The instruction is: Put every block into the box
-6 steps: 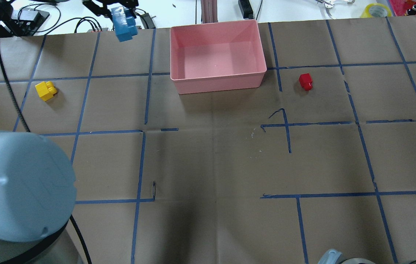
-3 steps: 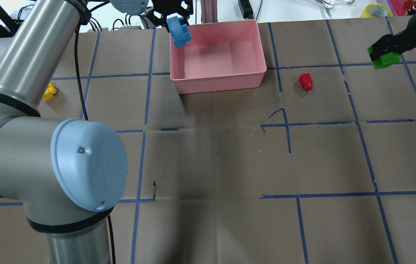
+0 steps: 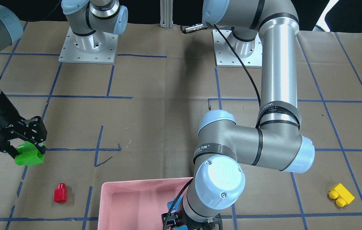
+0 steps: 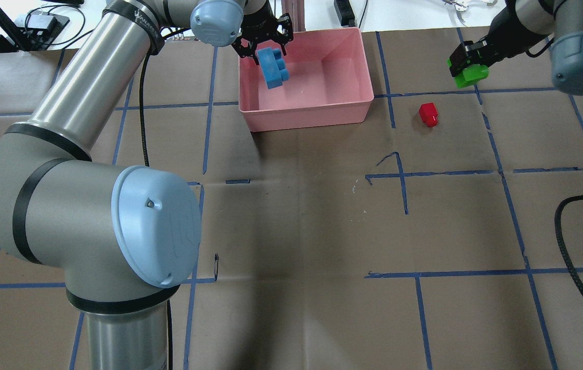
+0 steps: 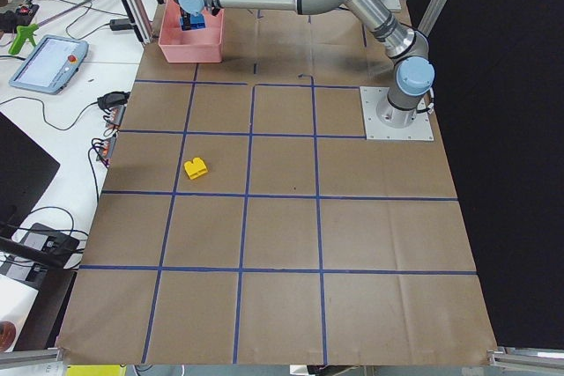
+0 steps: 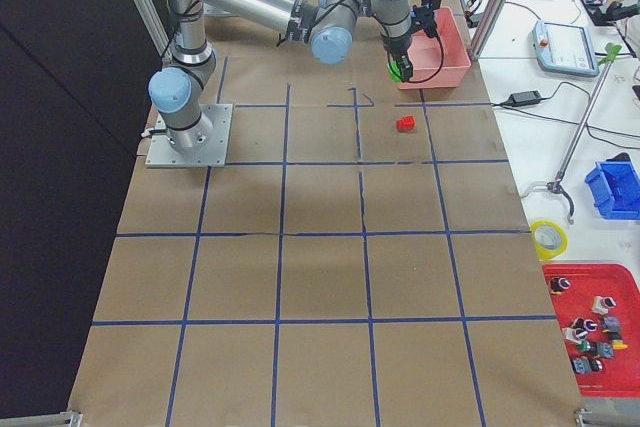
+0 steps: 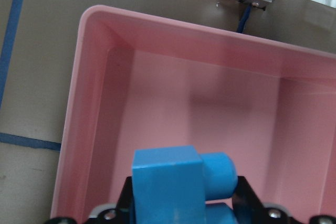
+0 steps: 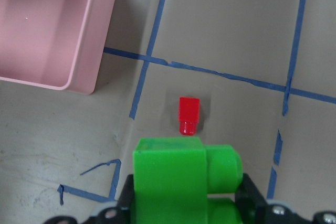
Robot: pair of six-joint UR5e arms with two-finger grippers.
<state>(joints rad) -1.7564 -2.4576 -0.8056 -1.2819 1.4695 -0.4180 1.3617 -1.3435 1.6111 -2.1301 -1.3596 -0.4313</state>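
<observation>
1. Yellow block (image 3: pixel 341 194) is hidden behind L arm (image 4: pixel 91 216) in overhead view. It shows only in front & side views, lying on table (image 4: pixel 322 231) well right of box (image 4: pixel 307 116) in front view
2. Front view: box is cut off by bottom edge, only its part nearest arm bases showing. L gripper (image 4: pixel 266 47) is mostly hidden under its own wrist there & also cut off
3. Wrist views: finger ends run off bottom edge, so only top of each block shows between them
4. Side views: grippers are small but can be made out
5. L gripper is letting go of blue block (image 4: pixel 272 68), over left part of box, inside rim line. Can't tell if it touches box floor
6. R gripper (image 4: pixel 467 64) is clamped on green block (image 4: pixel 471 76), right of box & well apart from it, at far side of table. It is well above table
7. Red block (image 4: pixel 429 113) lies on table, right of box's near-right corner. It is near box, not touching, & nearer than green block
8. Count: 4 blocks, i.e. 1 blue, 1 green, 1 red, 1 yellow
9. Of these, 1 is gripped, 1 is being let go & 2 lie on table
10. 1 box, 2 arms, 2 grippers
</observation>
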